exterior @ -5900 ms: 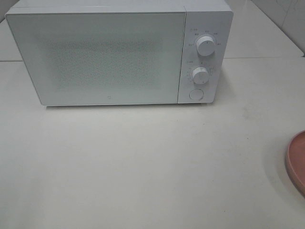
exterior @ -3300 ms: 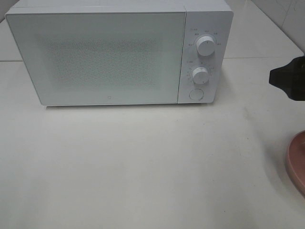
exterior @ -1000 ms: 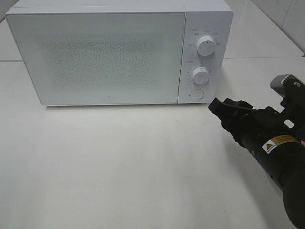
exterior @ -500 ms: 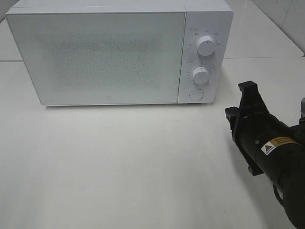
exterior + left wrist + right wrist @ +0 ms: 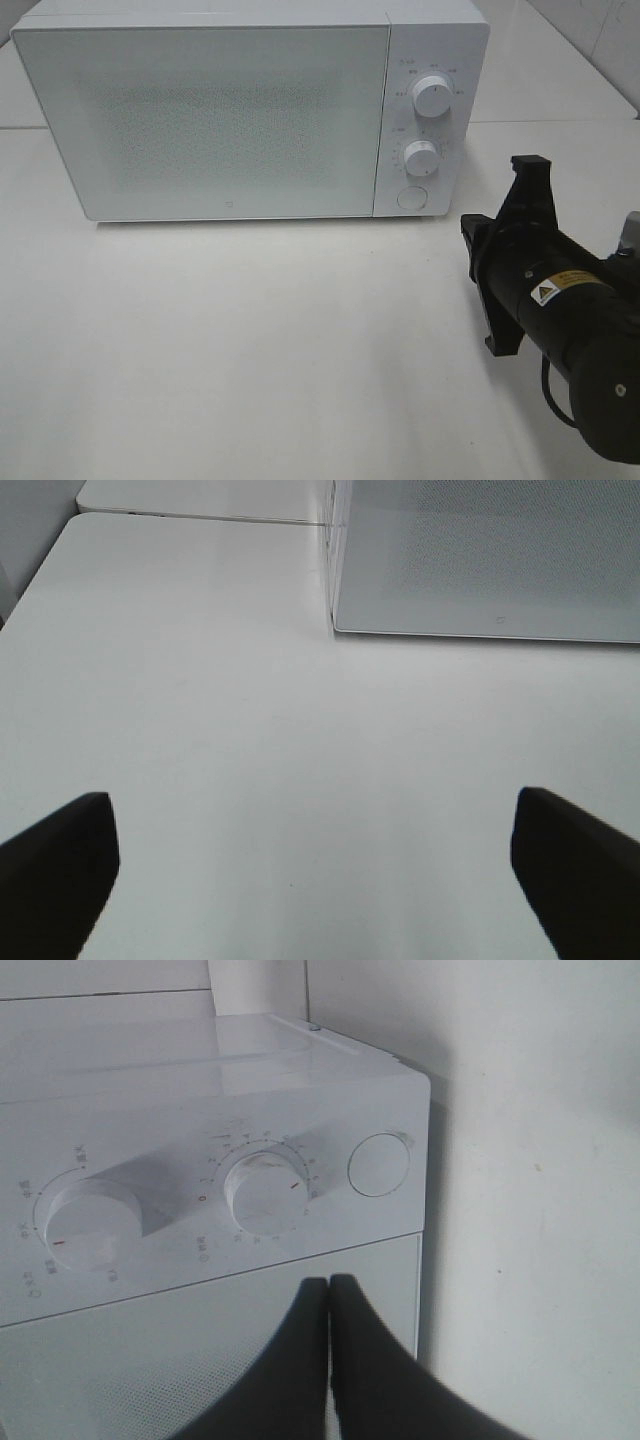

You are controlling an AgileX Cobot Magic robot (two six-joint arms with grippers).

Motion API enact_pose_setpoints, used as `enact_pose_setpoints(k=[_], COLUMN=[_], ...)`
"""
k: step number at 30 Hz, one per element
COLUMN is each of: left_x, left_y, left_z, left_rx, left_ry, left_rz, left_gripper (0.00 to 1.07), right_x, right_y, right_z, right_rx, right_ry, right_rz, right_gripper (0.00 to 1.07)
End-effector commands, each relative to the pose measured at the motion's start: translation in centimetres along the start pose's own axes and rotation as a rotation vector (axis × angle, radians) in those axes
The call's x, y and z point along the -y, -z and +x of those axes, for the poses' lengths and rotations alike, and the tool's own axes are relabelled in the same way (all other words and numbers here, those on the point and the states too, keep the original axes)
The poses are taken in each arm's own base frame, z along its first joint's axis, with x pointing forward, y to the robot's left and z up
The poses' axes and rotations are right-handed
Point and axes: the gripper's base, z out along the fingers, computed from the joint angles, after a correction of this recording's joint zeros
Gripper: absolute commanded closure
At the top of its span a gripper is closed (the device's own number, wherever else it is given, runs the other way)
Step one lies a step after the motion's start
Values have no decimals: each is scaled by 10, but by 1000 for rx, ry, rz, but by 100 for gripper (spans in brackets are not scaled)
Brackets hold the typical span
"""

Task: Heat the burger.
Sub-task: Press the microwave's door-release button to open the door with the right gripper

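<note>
- Left gripper (image 5: 312,805): fingers spread wide with nothing between them, held over the bare white table (image 5: 220,700) just off the left front corner of the microwave (image 5: 480,560).
- Door (image 5: 210,120): closed, fills most of the microwave's front.
- Upper dial (image 5: 431,97), lower dial (image 5: 421,158), round button (image 5: 411,198): stacked in that order down the right-hand panel.
- Right gripper (image 5: 328,1282): fingers clenched together on nothing, tips aimed at the microwave's front near the lower dial and button; contact cannot be told.
- Burger: in no view; place cannot be told.

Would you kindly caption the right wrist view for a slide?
Shut right gripper pointing at the microwave, near its dials and round button.
</note>
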Motion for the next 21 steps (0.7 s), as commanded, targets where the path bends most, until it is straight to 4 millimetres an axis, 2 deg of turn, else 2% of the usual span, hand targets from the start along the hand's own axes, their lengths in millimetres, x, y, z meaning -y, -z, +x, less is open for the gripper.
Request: enact_pose_setpoints(k=[1, 12, 21], left_x=[1, 1, 1], left_y=[3, 3, 3], left_z=[1, 1, 1], left_rx=[34, 34, 34], left_ry=[4, 4, 4], left_rz=[4, 4, 4], left_gripper=[7, 7, 7], right_x=[-1, 13, 9], right_y=[-5, -34, -54], right_z=[5, 25, 23], right_rx=[-4, -2, 11], right_ry=[19, -18, 18], right_rz=[5, 63, 84], right_gripper=[107, 107, 107])
